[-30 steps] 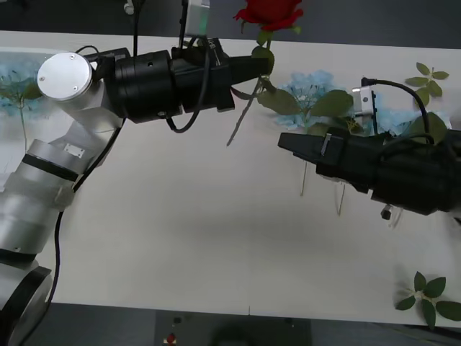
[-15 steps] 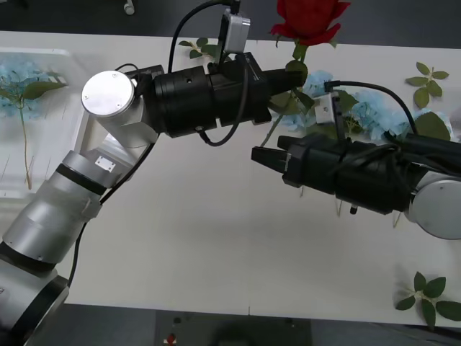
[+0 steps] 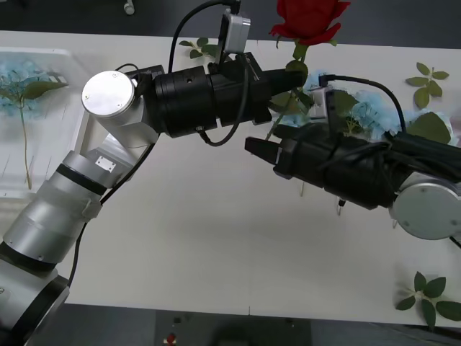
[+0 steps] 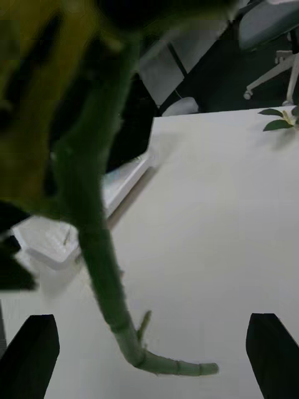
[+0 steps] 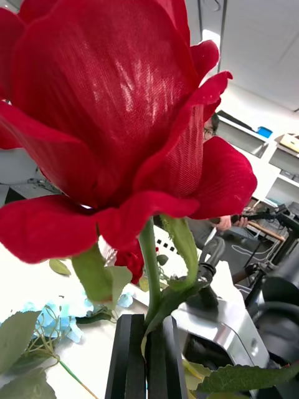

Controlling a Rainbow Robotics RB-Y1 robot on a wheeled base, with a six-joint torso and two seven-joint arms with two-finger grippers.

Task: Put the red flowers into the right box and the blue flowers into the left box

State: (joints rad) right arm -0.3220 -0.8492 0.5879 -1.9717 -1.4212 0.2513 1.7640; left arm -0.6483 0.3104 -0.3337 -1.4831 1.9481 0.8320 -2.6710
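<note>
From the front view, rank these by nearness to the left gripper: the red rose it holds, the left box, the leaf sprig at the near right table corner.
1. Red rose, clamped in the left gripper.
2. Left box, far left edge.
3. Leaf sprig, near right corner.

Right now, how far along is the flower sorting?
Done: one pale blue flower cluster lies in the shallow white plastic tray on the left. In hand: the left hand is shut on a deep-red rose, while the right hand, open, waits at the stem's lower end. Left: several more blue clusters on the table.
</note>
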